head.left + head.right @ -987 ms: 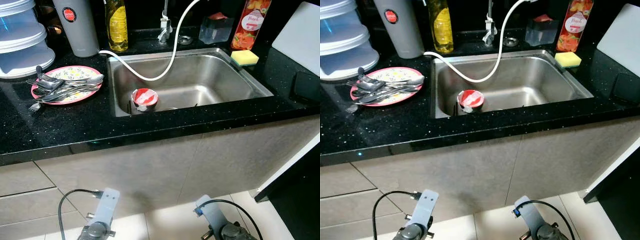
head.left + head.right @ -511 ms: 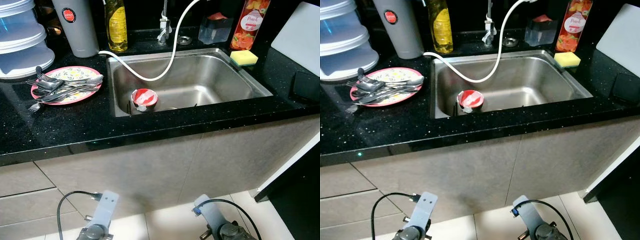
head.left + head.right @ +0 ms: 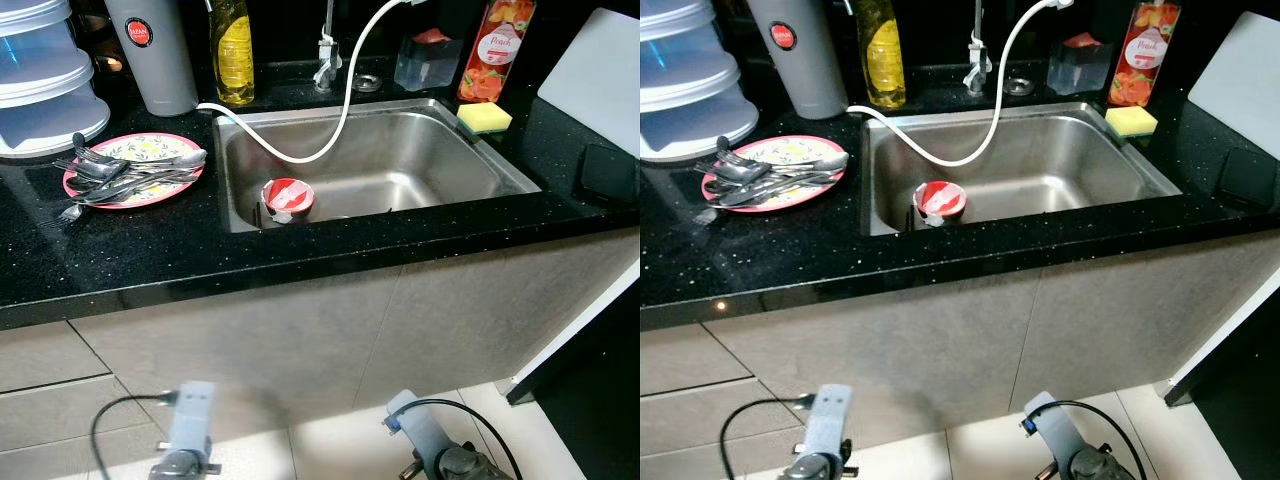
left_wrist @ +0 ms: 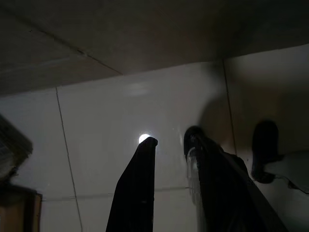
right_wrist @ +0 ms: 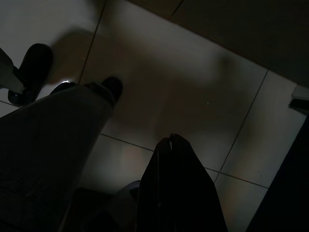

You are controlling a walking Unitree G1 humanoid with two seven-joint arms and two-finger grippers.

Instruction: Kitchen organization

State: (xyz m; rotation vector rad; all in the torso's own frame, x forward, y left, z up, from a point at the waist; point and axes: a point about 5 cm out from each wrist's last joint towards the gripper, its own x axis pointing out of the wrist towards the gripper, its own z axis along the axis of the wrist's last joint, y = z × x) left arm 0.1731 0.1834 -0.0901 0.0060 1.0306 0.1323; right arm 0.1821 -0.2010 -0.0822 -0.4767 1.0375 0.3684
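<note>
Standing before the counter (image 3: 200, 260), both arms hanging low by the cabinet fronts at the bottom of the frame, nothing picked up yet. Left gripper (image 4: 171, 137) pointing down at the tiled floor, fingers apart with a clear gap; right gripper (image 5: 170, 137) likewise over the tiles, fingers pressed together, empty. Likely work to be done: plate (image 3: 150, 140) at middle left piled with loose cutlery (image 3: 120, 178), and a red cup (image 3: 288, 195) lying in the near left corner of the sink (image 3: 480, 150). Main risks, as a guess: raising the arms too close to the counter's front edge and knocking it; pulling one fork from the heap and dragging the rest off the plate, since the handles cross and some overhang the rim; catching the white hose (image 3: 340, 110), draped from the tap across the basin just behind the cup, on a reach for that cup. Crowded along the back: stacked plastic containers (image 3: 45, 90) and a grey flask (image 3: 155, 50) at upper left, close behind the plate, then an oil bottle (image 3: 232, 50); at upper right a clear box (image 3: 425, 60), a red bottle (image 3: 494, 50) and a yellow sponge (image 3: 484, 117) on the sink's corner. Easily toppled by a careless elbow.
</note>
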